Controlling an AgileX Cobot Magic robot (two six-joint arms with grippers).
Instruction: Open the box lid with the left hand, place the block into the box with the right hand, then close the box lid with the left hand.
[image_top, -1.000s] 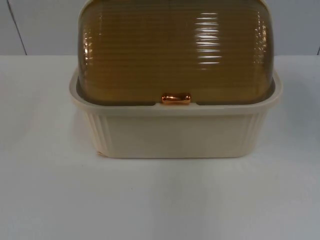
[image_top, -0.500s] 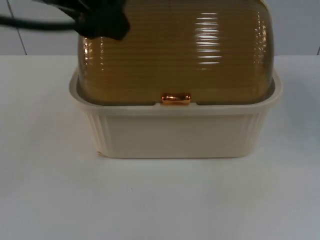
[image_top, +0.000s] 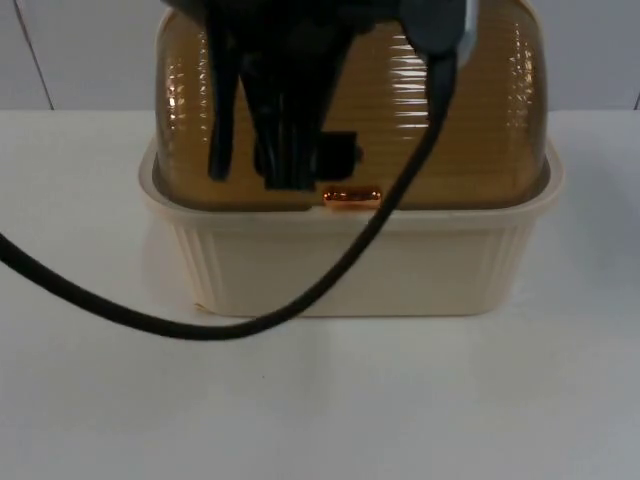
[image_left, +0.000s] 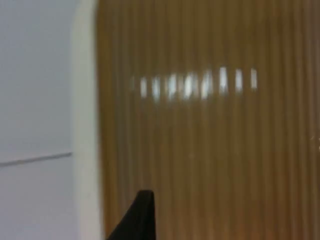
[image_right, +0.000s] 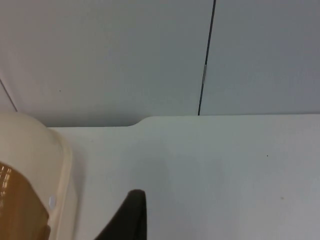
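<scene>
1. Left end effector (image_top: 290, 170): hangs in front of the amber lid (image_top: 480, 120), tips just left of the copper handle (image_top: 351, 197). Finger gap: wide open. Left wrist view shows the ribbed lid close up beside the cream rim (image_left: 85, 125).
2. Box (image_top: 350, 265): cream, centre of the white surface (image_top: 320, 400), lid down and shut. Opening step not yet done.
3. Block: not located; possibly off to one side.
4. Right end effector (image_right: 131, 220): waits beside the box's end over bare surface. Finger gap: wide open.
5. Risks: tips sit off the handle, so a closing grip may miss it or slide on the glossy ribs. Pulling forward instead of up could drag the light box.
</scene>
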